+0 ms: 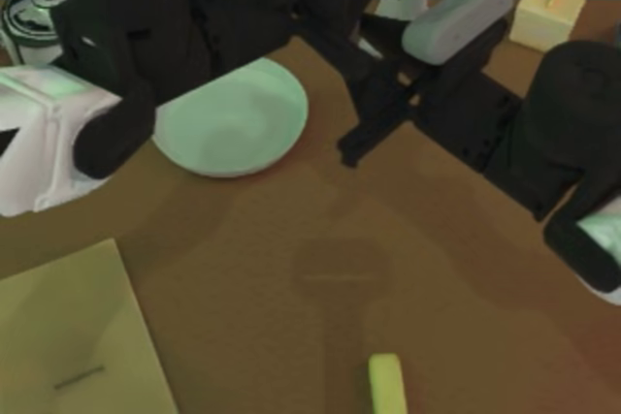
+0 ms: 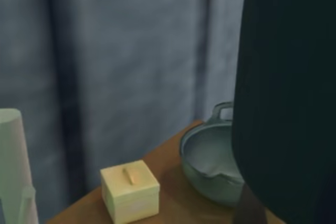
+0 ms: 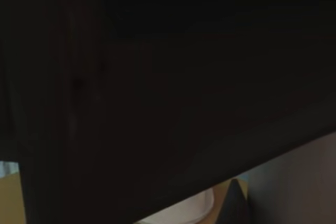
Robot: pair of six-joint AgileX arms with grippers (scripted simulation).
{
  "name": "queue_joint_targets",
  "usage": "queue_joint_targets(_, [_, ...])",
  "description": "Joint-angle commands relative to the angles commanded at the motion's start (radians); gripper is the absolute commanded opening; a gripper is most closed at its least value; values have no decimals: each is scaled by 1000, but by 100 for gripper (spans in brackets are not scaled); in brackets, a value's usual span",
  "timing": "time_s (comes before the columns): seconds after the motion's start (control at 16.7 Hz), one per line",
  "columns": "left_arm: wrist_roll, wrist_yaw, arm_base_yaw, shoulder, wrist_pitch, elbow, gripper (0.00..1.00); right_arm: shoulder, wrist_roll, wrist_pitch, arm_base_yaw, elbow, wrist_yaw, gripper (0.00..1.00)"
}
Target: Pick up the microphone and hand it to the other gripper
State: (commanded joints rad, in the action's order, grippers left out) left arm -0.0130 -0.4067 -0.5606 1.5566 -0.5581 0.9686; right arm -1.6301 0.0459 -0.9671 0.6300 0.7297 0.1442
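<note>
Both pincers (image 1: 364, 75) meet above table, beside plate (image 1: 233, 118); grip unclear

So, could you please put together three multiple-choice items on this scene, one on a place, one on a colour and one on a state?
1. In the top view, the yellow-green bar lies: A at the bottom edge, B on the plate, C beside the box.
2. The small lidded box is: A red, B cream-yellow, C black.
3. The plate is: A upside down, B piled with food, C upright and bare.

Answers: A, the bar sits alone at the picture's bottom edge; B, the top and left wrist views both show it cream-yellow; C, its pale green hollow faces up with nothing in it.
</note>
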Motion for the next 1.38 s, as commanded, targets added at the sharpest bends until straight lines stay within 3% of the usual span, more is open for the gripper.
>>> queue_joint_targets(0.6, [0,0,0,0,0,0,0,0,0,0,0,0,0,98])
queue_joint_targets(1.2, [-1,-1,2,-1,1,-2,0,3,0,0,-1,-3,1,100])
queue_joint_targets(1.38, [6,-38,45,-21,7,-26,0,74,1,3,-13,-74,11,100])
